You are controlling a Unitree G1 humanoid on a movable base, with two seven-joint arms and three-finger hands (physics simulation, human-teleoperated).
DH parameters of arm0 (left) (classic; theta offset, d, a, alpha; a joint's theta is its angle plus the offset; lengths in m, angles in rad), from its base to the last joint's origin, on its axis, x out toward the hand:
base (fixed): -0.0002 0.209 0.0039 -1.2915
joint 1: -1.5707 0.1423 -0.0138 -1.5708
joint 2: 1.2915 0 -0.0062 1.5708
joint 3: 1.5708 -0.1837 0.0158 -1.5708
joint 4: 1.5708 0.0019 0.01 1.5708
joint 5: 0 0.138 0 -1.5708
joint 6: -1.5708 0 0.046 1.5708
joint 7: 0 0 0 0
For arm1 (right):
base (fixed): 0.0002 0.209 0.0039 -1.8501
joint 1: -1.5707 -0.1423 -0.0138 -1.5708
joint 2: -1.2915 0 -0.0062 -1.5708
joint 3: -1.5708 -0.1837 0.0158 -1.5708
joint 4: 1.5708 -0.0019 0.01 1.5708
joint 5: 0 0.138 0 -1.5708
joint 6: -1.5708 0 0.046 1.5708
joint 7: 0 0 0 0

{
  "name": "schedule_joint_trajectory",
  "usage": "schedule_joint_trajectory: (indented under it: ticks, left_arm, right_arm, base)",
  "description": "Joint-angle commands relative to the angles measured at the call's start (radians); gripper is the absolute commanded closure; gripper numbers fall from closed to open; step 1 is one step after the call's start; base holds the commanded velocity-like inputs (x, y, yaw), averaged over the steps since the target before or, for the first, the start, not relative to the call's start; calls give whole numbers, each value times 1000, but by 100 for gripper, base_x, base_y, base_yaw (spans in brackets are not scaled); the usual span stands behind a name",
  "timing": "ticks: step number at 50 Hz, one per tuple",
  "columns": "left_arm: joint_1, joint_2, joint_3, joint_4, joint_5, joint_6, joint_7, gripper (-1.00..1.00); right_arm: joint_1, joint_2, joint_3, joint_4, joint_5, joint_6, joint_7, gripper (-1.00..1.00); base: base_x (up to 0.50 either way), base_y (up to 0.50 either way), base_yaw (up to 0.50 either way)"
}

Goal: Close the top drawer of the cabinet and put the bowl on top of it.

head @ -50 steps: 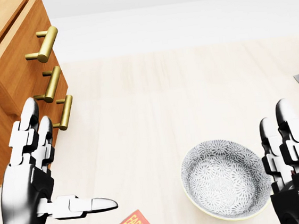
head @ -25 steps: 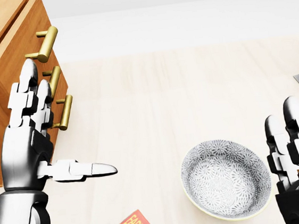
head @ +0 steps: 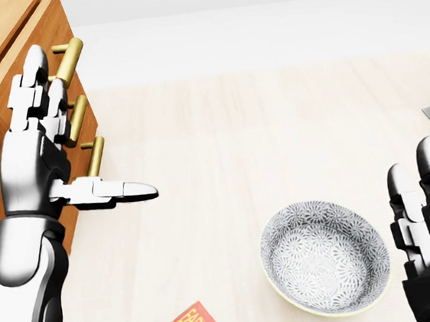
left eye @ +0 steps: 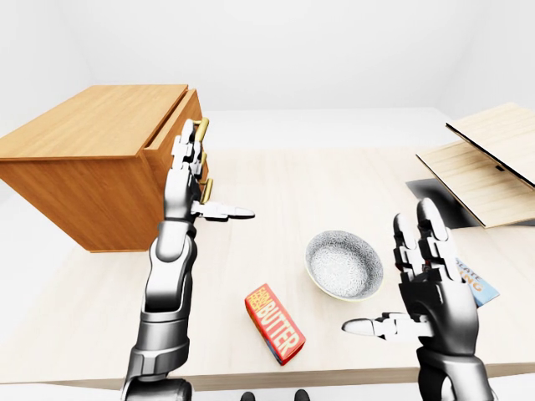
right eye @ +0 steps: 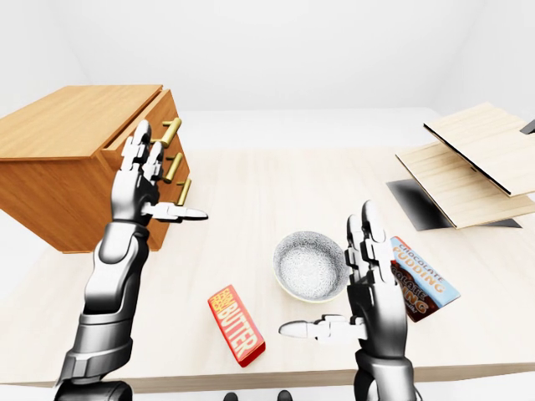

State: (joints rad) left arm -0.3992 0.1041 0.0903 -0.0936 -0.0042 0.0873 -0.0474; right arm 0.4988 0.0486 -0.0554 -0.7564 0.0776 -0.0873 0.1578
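- at nine to ten o'clock in the head view the cabinet (left eye: pixel 92 159) has its top drawer (head: pixel 18 78) standing proud of the two fronts below it, so i judge the closing step not yet done.
- on the pale table (head: pixel 236 143) the bowl (head: pixel 323 256) lies at about five o'clock in the head view, well apart from the cabinet and not lifted; the placing step is untouched too.
- left hand (head: pixel 33 149): released, fingers straight and pointing to twelve o'clock, thumb stuck out toward three o'clock; it grasps nothing. its fingertips (head: pixel 34 61) overlap the top drawer's front beside the brass handle (head: pixel 66 63), though the pictures cannot settle whether they touch it.
- right hand (right eye: pixel 368 288): released as well, fingers upright and thumb out toward nine o'clock, empty, just beside the bowl at its three o'clock side in the head view.
- other things on the table play no part: a red butter box (left eye: pixel 274 323) at six o'clock in the left-eye view, and a pudding box (right eye: pixel 422 280) near the right hand.
- against the earlier head-view frames, the left hand has risen from about eight o'clock, level with the lowest handle, up to the top drawer's level; its arm now shows along the left edge.
- the right hand has sunk a little toward the bottom edge. the bowl, butter box and cabinet sit where they were, so the camera has not moved.
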Motion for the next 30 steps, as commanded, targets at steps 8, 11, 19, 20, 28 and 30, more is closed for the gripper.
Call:
schedule_joint_trajectory:
  ticks: [8,11,19,20,28,30]
  left_arm:
    - [-117,32,13,205,-31,0,12,-100]
    - [-129,35,12,239,-30,0,14,-100]
    - [-145,40,16,285,-39,0,17,-100]
    - [-149,41,18,292,-43,0,16,-100]
    - [-159,46,24,306,-79,0,2,-100]
    - [-165,50,26,326,-86,0,-1,-100]
  right_arm:
    - [1,5,-2,-3,-1,0,6,-100]
    - [1,3,-5,-8,6,0,8,-100]
    - [2,4,-1,-3,1,0,8,-100]
    - [3,3,-2,-7,3,0,8,-100]
    - [0,4,0,-1,-1,0,7,-100]
    - [2,3,-1,-4,0,0,6,-100]
  base:
    - [0,0,0]
    - [0,0,0]
    - [0,0,0]
    - [0,0,0]
    - [0,0,0]
    - [0,0,0]
